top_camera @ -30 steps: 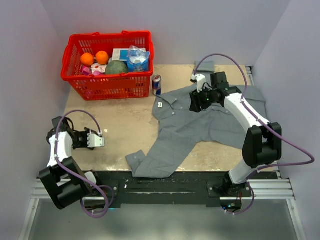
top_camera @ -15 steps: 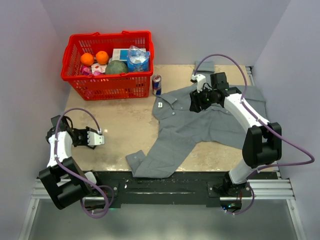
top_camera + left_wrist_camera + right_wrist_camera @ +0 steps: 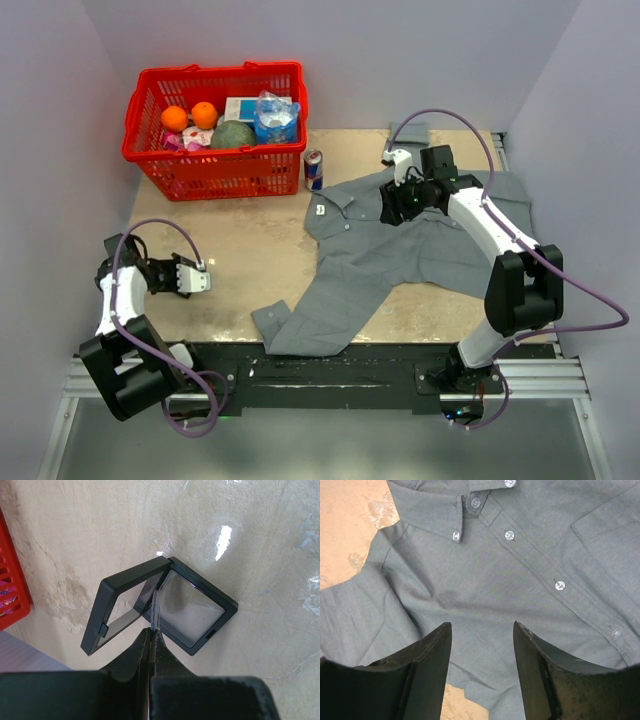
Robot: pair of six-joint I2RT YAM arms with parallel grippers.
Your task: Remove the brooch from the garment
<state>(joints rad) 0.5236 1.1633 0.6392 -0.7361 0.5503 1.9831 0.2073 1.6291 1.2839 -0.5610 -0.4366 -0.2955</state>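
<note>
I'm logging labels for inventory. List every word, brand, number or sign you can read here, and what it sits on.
None can be read in any view.
Blue-and-silver drink can: print too small.
White-and-blue carton in the red plastic basket: print blurred.
White tag at the grey button-up shirt collar: too small.
Black hinged case: no marking shows.

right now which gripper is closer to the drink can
Right. The right gripper hovers over the grey shirt, just right of the drink can; the left gripper is far off toward the near left.
</note>
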